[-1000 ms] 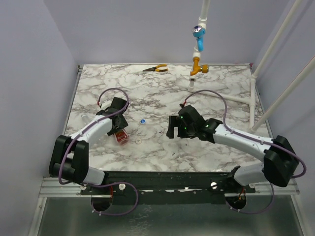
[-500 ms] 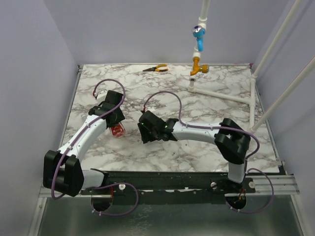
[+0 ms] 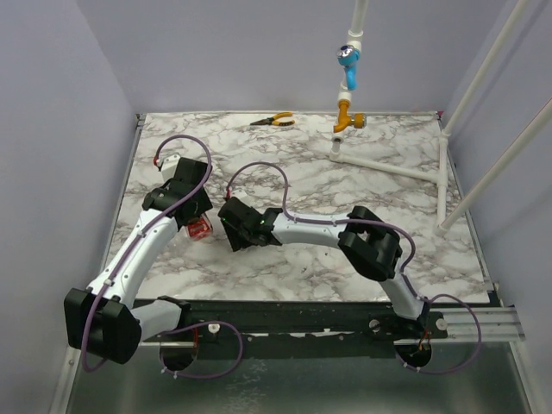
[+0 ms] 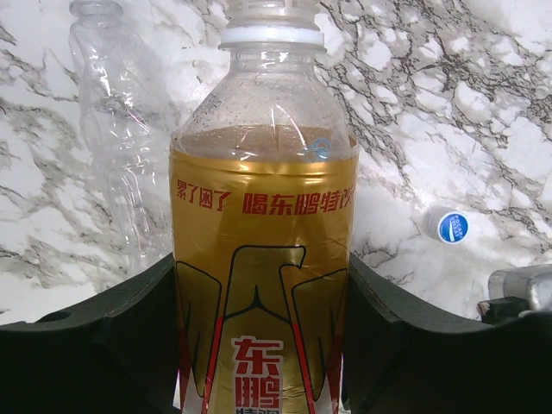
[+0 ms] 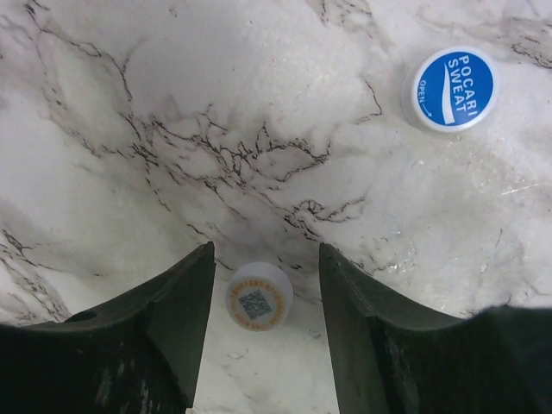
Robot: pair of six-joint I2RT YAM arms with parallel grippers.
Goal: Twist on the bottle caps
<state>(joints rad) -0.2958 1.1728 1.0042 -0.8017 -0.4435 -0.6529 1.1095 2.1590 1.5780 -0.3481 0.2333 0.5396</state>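
- You have two bottle caps on the surface (image 5: 129, 86): a blue cap (image 5: 452, 89) with its printed top facing up, and a white cap (image 5: 259, 302) with an orange-ringed top.
- You have two bottles: the bottle (image 4: 263, 259) with amber drink and a red label, and an empty clear bottle (image 4: 112, 129) on the surface beyond it, to its left in the left wrist view.
- Your left fingers (image 4: 112, 345) are clamped on the bottle's lower body, one on each side.
- The bottle's long axis runs across the direction the left fingers point. Its open white neck is at the top of the left wrist view.
- From above, the bottle is at the left-centre of the surface, under the left arm's tip. You cannot tell how far it leans.
- Your right fingers (image 5: 138, 345) are apart and straddle the white cap, with a sliver of surface showing on each side.
- The blue cap lies well clear of the right fingers, and to the right of the bottle in the left wrist view.
- One pair of pliers (image 3: 272, 121) lies at the far edge.
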